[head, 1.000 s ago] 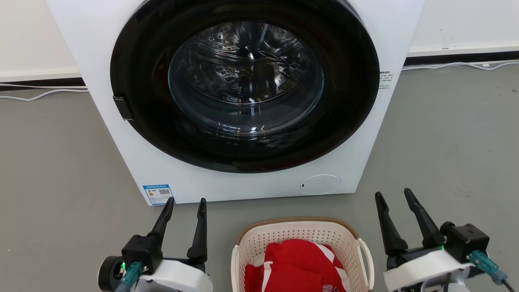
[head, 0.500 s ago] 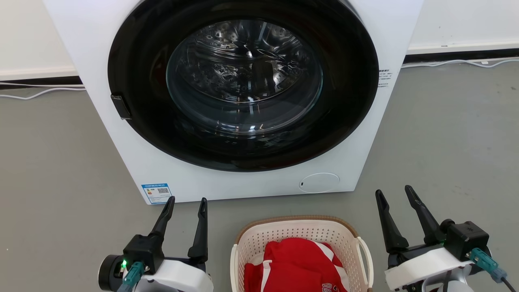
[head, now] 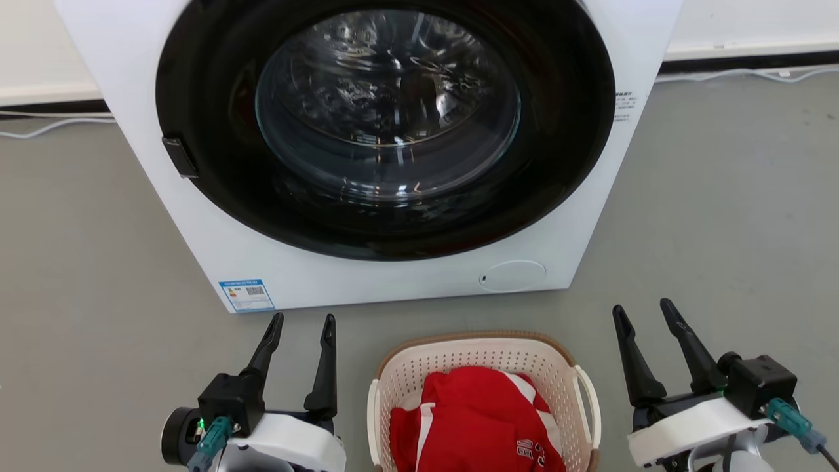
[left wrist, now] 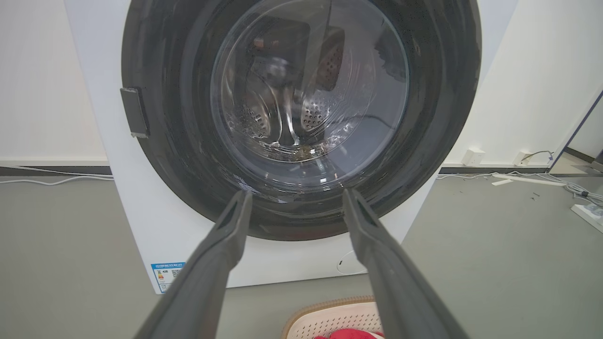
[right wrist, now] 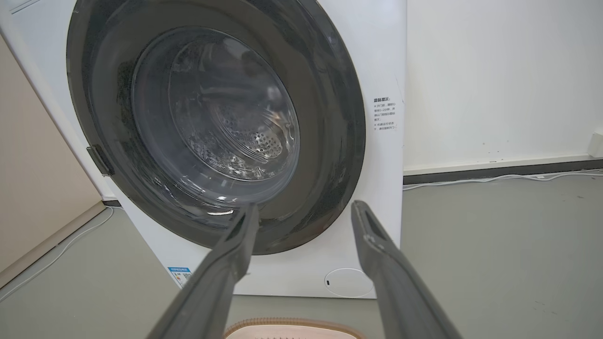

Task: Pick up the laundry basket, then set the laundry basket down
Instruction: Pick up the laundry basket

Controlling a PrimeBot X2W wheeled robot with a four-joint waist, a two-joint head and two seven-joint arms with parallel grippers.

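L pincer [head: 303,318] spread, empty. It hangs over the floor [head: 98,262] just L of the laundry basket [head: 459,360], not touching it. R pincer [head: 642,306] is also spread and empty, just R of the basket and apart from its R loop handle [head: 590,400].

Vs 1 s ago: the whole head view has shifted, w/ washer and basket higher in frame and more of the basket showing. We read this as camera tilt, not object motion. Both pincers were spread then as now.

Basket stands on the grey floor between the two pincers, in front of the washing machine [head: 393,282] w/ a strip of floor between. A red garment [head: 472,413] w/ white stripes lies inside.

Wrist views: both look at the closed dark-ringed door [left wrist: 306,94], basket rim at bottom edge. White cables [head: 39,124] run along the wall base behind the washer.
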